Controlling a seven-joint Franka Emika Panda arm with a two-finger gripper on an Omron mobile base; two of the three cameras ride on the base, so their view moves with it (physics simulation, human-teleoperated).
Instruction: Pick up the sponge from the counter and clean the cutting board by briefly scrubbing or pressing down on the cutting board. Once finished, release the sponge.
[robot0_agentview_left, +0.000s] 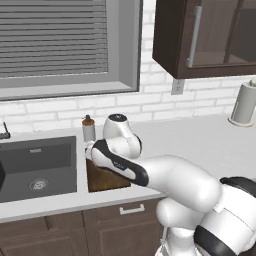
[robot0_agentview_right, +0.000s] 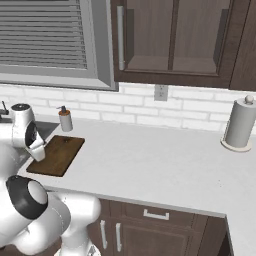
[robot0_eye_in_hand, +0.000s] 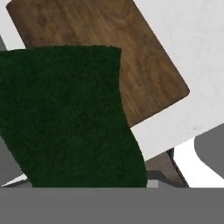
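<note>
The dark green sponge (robot0_eye_in_hand: 65, 118) sits right in front of the hand camera and hides the fingertips. My gripper (robot0_agentview_right: 38, 151) is shut on it. It hangs at the near left end of the dark brown cutting board (robot0_agentview_right: 59, 154), close above the wood; whether the sponge touches the board I cannot tell. In the hand view the cutting board (robot0_eye_in_hand: 131, 61) stretches away behind the sponge on the light counter (robot0_eye_in_hand: 188, 39). In the left base view my arm covers most of the cutting board (robot0_agentview_left: 102, 181), which lies just right of the sink.
A dark grey sink basin (robot0_agentview_left: 37, 167) lies left of the board. A soap dispenser (robot0_agentview_right: 65, 119) stands behind the board by the wall. A paper towel roll (robot0_agentview_right: 239, 125) stands far right. The counter (robot0_agentview_right: 150, 160) runs wide to the right; wall cabinets hang above.
</note>
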